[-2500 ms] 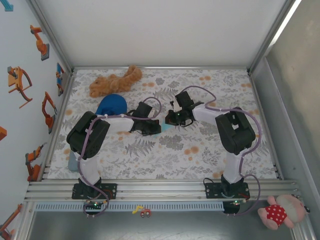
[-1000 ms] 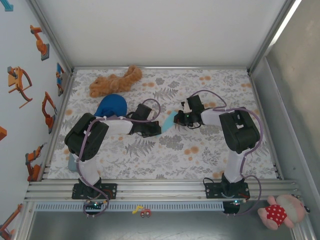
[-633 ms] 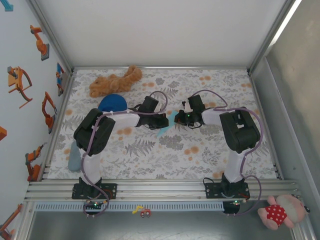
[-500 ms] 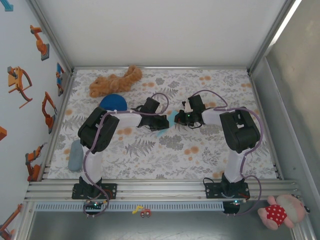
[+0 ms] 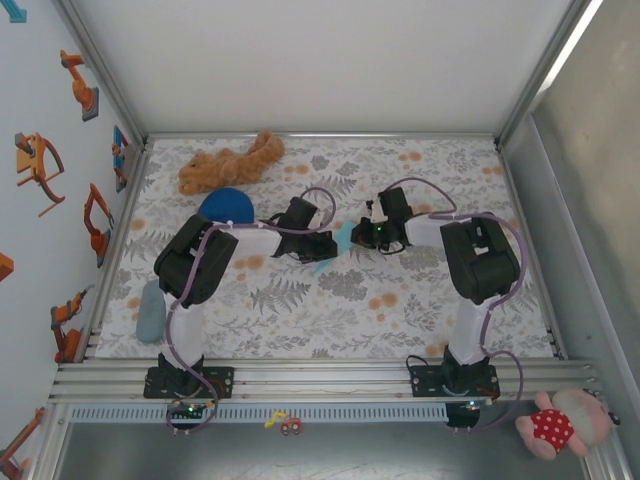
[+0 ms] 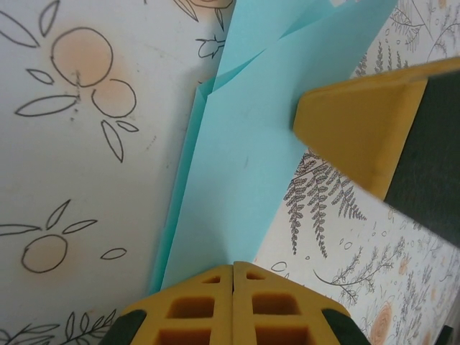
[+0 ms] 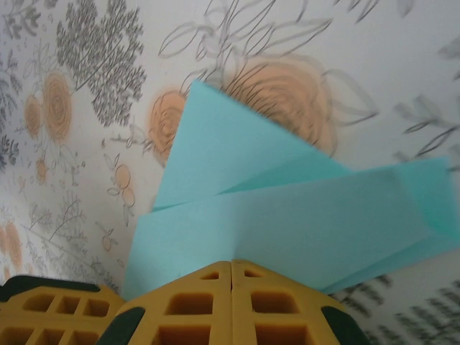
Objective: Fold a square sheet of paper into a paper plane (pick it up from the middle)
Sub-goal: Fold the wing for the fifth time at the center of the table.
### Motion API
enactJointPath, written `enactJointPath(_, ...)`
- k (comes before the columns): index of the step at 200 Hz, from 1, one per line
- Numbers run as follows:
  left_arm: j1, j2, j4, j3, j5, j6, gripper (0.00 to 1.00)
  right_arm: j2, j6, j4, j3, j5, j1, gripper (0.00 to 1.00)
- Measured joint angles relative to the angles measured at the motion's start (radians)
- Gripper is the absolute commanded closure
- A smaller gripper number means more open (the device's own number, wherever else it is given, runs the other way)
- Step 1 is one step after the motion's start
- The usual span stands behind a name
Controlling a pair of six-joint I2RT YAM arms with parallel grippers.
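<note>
Paper plane point(image 6: 237, 187): thin, creased, layered cyan.

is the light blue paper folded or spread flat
Folded: the thin light cyan-blue paper shows overlapping layers with sharp creased edges in both wrist views.

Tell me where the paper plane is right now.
In the top view the paper plane is mid-table, pinched between the left gripper and the right gripper, right of the dark blue dome.
</note>
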Motion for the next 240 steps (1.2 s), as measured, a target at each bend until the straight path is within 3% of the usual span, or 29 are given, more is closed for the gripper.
enactJointPath(60, 0.006, -0.009, 0.020, -0.023, 0.014, -0.003, 0.96, 0.019, -0.001, 0.000, 0.032, 0.035, -0.122, 1.00)
enactJointPath(117, 0.007, -0.009, 0.011, -0.019, 0.021, -0.003, 0.96, -0.029, -0.017, -0.061, 0.051, 0.085, -0.178, 1.00)
enactJointPath(165, 0.007, -0.009, 0.004, -0.016, 0.021, -0.003, 0.96, -0.133, -0.019, -0.075, 0.051, 0.055, -0.092, 1.00)
enactJointPath(202, 0.007, -0.010, 0.003, -0.015, 0.022, -0.004, 0.94, -0.077, -0.003, -0.074, 0.051, 0.002, 0.037, 1.00)
enactJointPath(240, 0.007, -0.018, -0.019, -0.015, 0.022, -0.004, 0.93, 0.016, 0.014, -0.060, 0.051, -0.026, 0.048, 1.00)
